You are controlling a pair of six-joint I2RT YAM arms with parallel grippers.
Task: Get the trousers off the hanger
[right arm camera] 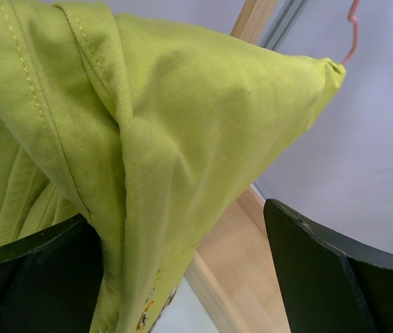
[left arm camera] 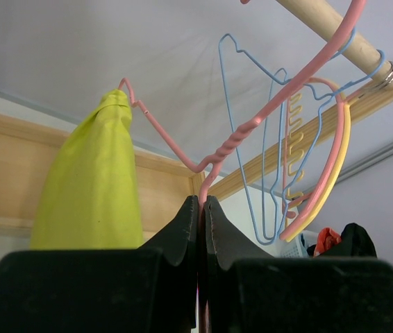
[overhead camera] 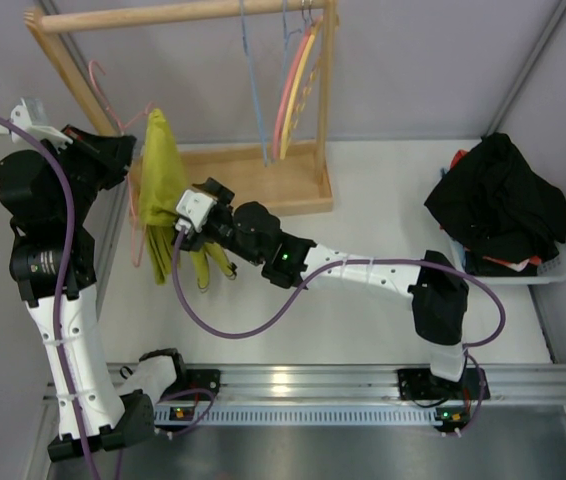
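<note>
The yellow-green trousers (overhead camera: 161, 185) hang draped over the thin pink wire hanger (overhead camera: 134, 225), in front of the wooden rack. My left gripper (overhead camera: 121, 150) is raised at the left and is shut on the hanger's wire just below its twisted neck (left arm camera: 235, 142); the trousers (left arm camera: 89, 180) hang from the hanger's far end. My right gripper (overhead camera: 175, 212) is open at the trousers' right side. In the right wrist view the fabric (right arm camera: 148, 125) fills the left part of the space between its spread fingers (right arm camera: 335, 277), lying against the left finger. The cuffs are mostly visible.
A wooden rack (overhead camera: 253, 185) stands behind, with thin blue wire hangers (overhead camera: 253, 80) and thicker pink-and-yellow hangers (overhead camera: 298, 85) on its rail. A black clothing heap (overhead camera: 498, 200) fills a basket at the right. The wall lies left of the left arm.
</note>
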